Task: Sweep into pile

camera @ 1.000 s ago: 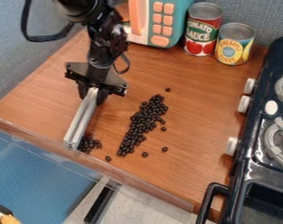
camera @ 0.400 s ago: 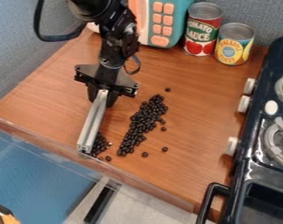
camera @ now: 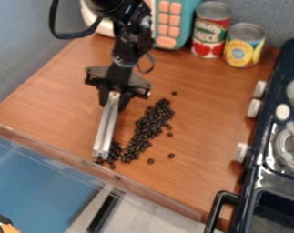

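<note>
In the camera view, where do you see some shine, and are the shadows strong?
Camera view: pale highlights along the ridged silver metal bar; whitish reflections on the glossy black toy stove; only soft shadows on the brown wooden counter.

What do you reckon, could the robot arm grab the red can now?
Probably not: the arm has a metal bar in its jaws and likely must release it before gripping the red can.

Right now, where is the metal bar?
In the camera view, the metal bar is left of center in the tool, its lower end beside the black beans near the counter edge.
</note>
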You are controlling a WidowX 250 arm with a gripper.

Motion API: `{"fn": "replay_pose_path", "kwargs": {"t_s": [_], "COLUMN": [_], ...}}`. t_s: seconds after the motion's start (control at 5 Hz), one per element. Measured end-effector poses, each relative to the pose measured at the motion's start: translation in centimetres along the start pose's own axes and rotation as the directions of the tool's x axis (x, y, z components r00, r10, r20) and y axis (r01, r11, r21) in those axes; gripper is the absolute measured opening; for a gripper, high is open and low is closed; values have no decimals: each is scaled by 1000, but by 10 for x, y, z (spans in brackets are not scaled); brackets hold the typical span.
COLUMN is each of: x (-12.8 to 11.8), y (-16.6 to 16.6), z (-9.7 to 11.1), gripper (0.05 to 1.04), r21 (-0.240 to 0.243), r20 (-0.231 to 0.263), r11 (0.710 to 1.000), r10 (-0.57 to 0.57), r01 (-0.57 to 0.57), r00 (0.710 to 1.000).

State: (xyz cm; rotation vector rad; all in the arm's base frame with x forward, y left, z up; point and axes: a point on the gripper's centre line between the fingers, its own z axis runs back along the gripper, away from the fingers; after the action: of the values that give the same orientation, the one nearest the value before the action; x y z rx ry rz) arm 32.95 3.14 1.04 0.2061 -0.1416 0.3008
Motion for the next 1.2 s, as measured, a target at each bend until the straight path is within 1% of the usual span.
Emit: {"fn": "replay_pose_path", "kwargs": {"t_s": [0.2,0.4,0.6,0.8,1.0,1.2], "x": [4,8,7,2,20,29], "y": [-6,-16,-23,-18,8,31], "z": [0,2,6,17,37,41], "gripper": [379,379,379,379,379,379], "r21": [-4,-6,-40,-88,-93,-94], "r20": [-14,-8,-39,-99,-75,-82], "r11": [1000,1000,999,996,995,993], "r10": [15,2,13,-16,31,60], "r01": [-15,-2,-15,8,-38,-68], "r00": [1000,1000,999,995,997,995]}}
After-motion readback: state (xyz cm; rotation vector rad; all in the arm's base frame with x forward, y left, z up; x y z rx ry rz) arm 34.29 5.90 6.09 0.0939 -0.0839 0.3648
